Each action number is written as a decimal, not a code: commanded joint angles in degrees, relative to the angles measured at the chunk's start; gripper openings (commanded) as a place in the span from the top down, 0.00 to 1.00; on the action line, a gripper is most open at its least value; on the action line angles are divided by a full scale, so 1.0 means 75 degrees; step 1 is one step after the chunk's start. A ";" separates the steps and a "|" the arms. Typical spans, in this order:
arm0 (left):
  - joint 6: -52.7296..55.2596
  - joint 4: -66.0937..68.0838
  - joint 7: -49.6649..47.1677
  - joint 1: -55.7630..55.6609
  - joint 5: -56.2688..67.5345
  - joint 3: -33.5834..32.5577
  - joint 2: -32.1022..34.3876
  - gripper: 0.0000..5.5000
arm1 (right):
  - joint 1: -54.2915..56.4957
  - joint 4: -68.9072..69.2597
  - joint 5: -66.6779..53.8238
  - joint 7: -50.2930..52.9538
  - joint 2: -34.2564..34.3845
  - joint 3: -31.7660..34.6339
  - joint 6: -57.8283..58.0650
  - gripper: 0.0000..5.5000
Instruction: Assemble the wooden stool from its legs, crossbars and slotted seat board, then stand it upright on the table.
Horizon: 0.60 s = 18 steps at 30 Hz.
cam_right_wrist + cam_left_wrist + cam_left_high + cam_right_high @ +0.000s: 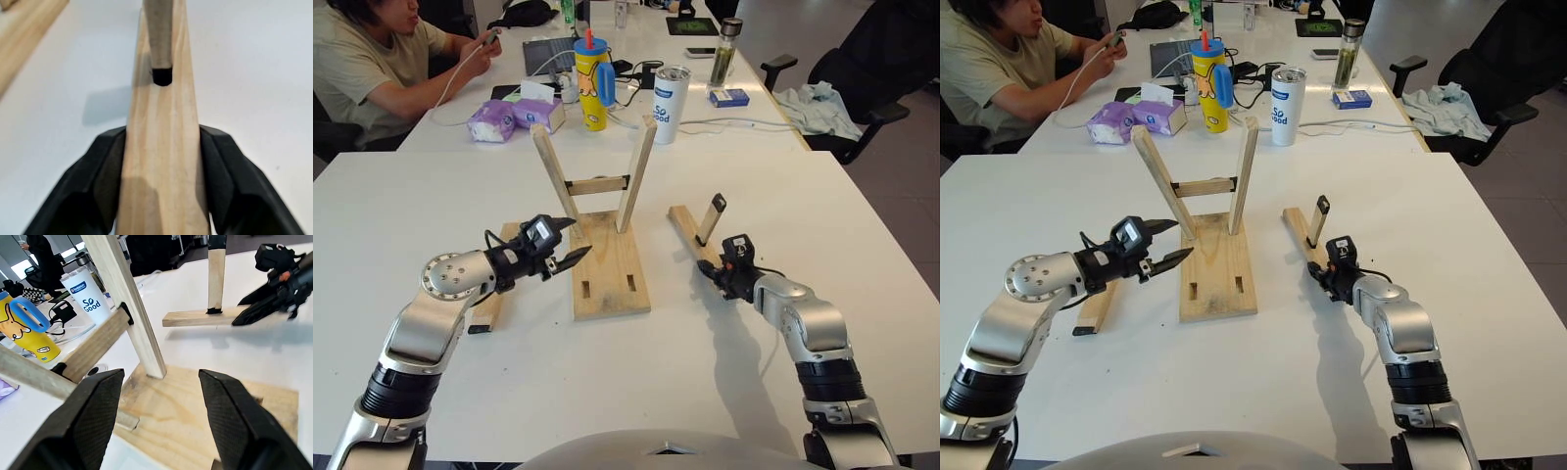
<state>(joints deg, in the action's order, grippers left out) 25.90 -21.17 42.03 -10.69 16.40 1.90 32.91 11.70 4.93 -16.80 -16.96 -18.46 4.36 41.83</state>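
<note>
The slotted seat board (610, 266) lies flat mid-table. Two legs (636, 174) stand tilted in its far slots, joined by a crossbar (598, 184). My left gripper (579, 237) hovers open at the board's left edge, close to the left standing leg (128, 298); nothing is between its fingers (93, 416). A second leg (687, 233) lies flat to the right of the board, with a short crossbar (710, 217) sticking up from it. My right gripper (707, 268) is shut on that leg's near end (163, 147). Another wooden piece (491, 305) lies partly under my left arm.
A second table behind carries a yellow cup (591, 83), a white tumbler (670, 103), tissue packs (514, 117), a bottle (724, 51) and cables. A person sits at its far left. An office chair (862, 88) stands far right.
</note>
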 commanded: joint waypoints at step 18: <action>0.4029 0.1247 -0.0507 -0.2426 0.7650 -0.2547 -0.0785 0.17 | 0.2564 0.1679 -0.7790 -0.2623 -0.0866 0.1270 0.2879 0.63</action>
<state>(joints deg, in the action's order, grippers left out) 53.90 -12.41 38.71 -27.10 71.79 -18.06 26.07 30.59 17.58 -72.99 -34.56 -22.96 15.16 61.05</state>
